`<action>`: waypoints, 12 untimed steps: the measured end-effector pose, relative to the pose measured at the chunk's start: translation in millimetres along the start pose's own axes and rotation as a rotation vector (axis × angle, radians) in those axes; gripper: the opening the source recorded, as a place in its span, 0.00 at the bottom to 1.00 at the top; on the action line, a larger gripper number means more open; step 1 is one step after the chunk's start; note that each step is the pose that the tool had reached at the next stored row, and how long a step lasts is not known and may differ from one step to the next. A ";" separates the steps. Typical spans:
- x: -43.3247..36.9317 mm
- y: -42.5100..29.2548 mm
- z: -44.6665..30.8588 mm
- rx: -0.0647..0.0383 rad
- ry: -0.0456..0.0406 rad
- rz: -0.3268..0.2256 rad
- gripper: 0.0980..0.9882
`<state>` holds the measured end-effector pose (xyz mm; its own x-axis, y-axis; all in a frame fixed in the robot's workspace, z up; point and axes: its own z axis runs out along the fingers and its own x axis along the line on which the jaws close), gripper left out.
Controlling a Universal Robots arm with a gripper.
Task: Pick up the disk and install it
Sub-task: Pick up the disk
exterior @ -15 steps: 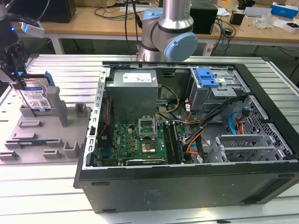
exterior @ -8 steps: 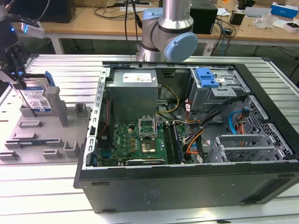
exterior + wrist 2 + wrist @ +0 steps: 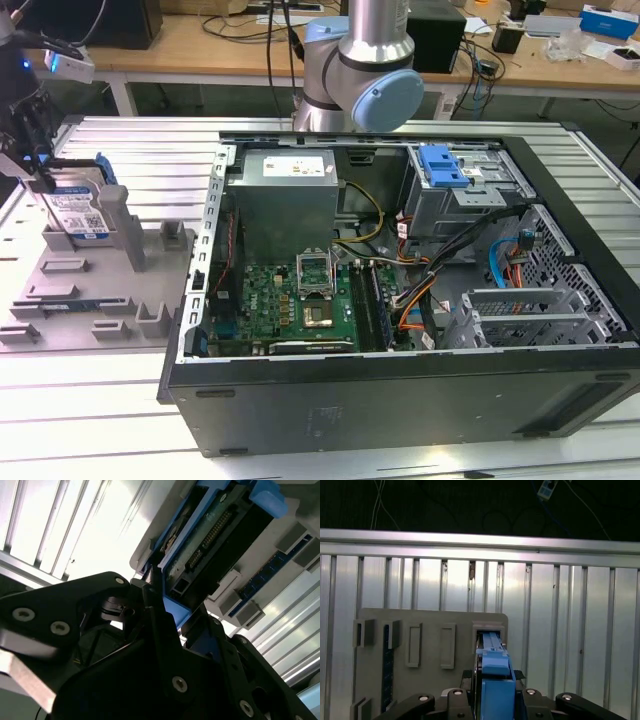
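Observation:
The disk (image 3: 78, 212), silver with a white-and-blue label and a blue frame, stands on edge in a slot of the grey fixture plate (image 3: 105, 292) at the exterior view's left. My gripper (image 3: 32, 165) comes down over the disk's top edge. In the first wrist view the disk's blue edge (image 3: 492, 652) runs between the black fingers (image 3: 465, 680), and my gripper (image 3: 494, 679) is shut on it. In the second wrist view the disk's underside with its connector (image 3: 215, 535) reaches away from my gripper (image 3: 170, 612).
An open computer case (image 3: 400, 395) lies to the exterior view's right of the plate, with a motherboard (image 3: 300, 300), a power supply (image 3: 285, 195) and a drive cage with a blue latch (image 3: 443, 165). The arm's joint (image 3: 360, 60) rises behind the case. The ribbed aluminium table (image 3: 570, 630) surrounds the plate.

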<state>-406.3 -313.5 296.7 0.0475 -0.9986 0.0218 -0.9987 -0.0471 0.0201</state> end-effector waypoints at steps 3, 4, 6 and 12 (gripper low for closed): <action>0.2 0.0 0.0 0.000 0.0000 0.000 0.33; 0.3 0.0 0.0 0.000 0.0000 0.000 0.33; 0.7 0.0 0.0 0.000 0.0000 0.000 0.32; 1.9 0.1 0.1 0.000 0.0000 0.000 0.30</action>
<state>-406.3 -315.3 296.6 0.0475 -0.9986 0.0217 -0.9987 -0.0471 0.0201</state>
